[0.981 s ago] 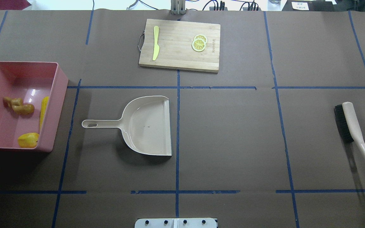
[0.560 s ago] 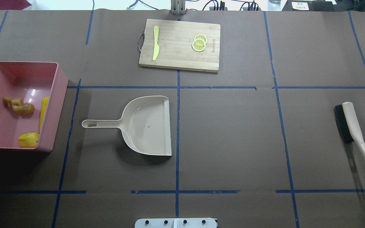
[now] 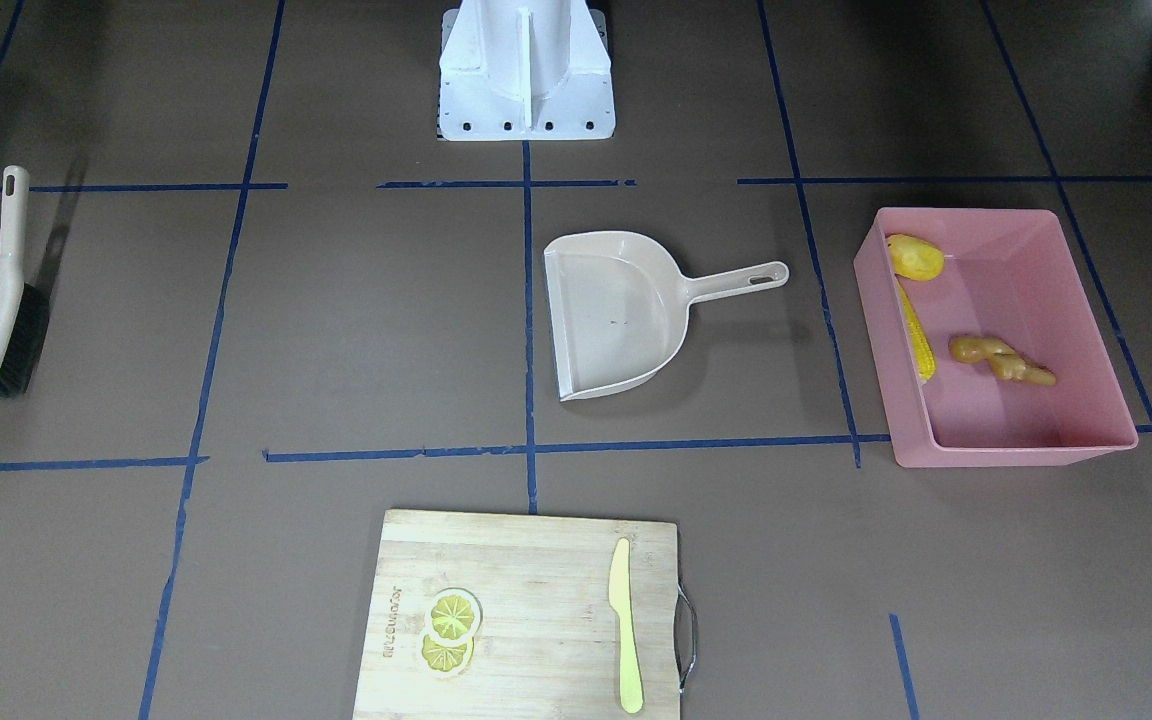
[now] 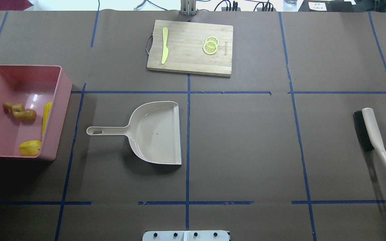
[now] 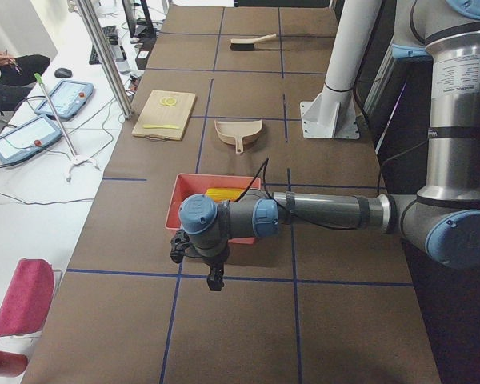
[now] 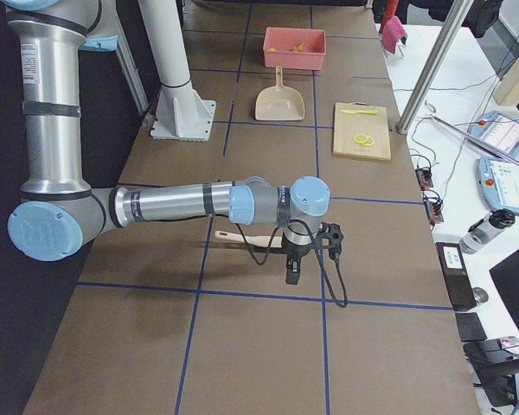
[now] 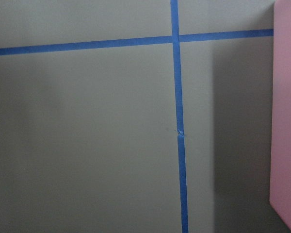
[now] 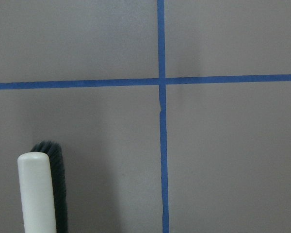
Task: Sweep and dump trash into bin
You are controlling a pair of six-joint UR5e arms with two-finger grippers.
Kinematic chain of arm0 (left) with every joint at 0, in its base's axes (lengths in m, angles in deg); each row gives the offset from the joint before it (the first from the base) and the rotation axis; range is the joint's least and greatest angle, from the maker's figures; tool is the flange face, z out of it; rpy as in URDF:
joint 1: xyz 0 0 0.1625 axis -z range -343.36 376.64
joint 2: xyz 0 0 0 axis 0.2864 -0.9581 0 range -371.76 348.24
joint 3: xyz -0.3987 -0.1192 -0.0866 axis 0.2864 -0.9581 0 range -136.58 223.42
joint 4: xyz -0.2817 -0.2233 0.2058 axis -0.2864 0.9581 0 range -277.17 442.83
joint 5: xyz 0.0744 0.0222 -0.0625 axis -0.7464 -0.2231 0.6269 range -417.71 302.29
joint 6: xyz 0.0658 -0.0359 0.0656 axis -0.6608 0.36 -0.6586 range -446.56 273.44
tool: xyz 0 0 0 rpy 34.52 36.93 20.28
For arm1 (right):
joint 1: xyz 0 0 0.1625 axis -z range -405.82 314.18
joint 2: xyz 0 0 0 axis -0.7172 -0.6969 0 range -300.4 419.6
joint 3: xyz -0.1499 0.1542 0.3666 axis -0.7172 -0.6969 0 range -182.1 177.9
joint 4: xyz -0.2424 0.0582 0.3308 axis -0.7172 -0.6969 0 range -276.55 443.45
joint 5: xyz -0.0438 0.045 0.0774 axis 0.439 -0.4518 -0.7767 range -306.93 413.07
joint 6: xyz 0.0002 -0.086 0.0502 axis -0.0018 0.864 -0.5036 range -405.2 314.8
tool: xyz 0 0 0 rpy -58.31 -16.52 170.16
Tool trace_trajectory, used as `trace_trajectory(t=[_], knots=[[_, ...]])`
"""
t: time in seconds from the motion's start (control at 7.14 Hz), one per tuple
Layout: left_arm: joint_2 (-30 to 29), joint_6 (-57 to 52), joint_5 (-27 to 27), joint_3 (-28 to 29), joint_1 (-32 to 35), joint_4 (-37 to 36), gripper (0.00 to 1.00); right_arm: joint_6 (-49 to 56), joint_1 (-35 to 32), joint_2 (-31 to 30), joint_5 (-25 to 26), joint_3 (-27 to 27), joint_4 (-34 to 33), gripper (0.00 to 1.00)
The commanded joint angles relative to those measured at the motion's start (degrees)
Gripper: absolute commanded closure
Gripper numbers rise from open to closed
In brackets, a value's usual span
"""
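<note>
Corn (image 4: 46,115), potato (image 4: 29,148) and ginger (image 4: 19,111) lie in the bin (image 4: 64,107), overhead left; left gripper (image 5: 215,281) and right gripper (image 6: 293,271): open.

Bin: large pink rectangular plastic tub (image 4: 12,83), upright on the counter's left side.
Corn: long yellow toy cob (image 4: 46,115), lying inside along its right wall.
Potato: stubby yellow lump (image 4: 29,148), near-right corner.
Ginger: knobbly tan root (image 4: 19,112), mid-floor.

bin (image 4: 64,110) left, dustpan (image 4: 156,134) centre, gap before brush (image 4: 370,125)
</note>
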Motion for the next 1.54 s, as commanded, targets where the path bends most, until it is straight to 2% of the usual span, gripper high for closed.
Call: trace_trajectory(t=[0.0,0.42,1.12,1.4], knots=[[-0.58,4.22,2.35,0.55,0.01,0.75,0.00,-3.34,0.00,0.60,-0.04,1.65,0.01,0.00],[-0.58,4.07,2.09,-0.51,0.01,0.85,0.00,-3.80,0.00,1.66,-0.13,2.46,0.01,0.00],[0.20,-0.50,1.56,-1.21,0.01,2.52,0.00,-3.71,0.00,0.78,-4.07,1.67,-0.08,0.00],[-0.67,-0.95,0.59,-1.82,0.01,2.52,0.00,-3.63,0.00,0.25,-4.00,1.49,0.01,0.00]])
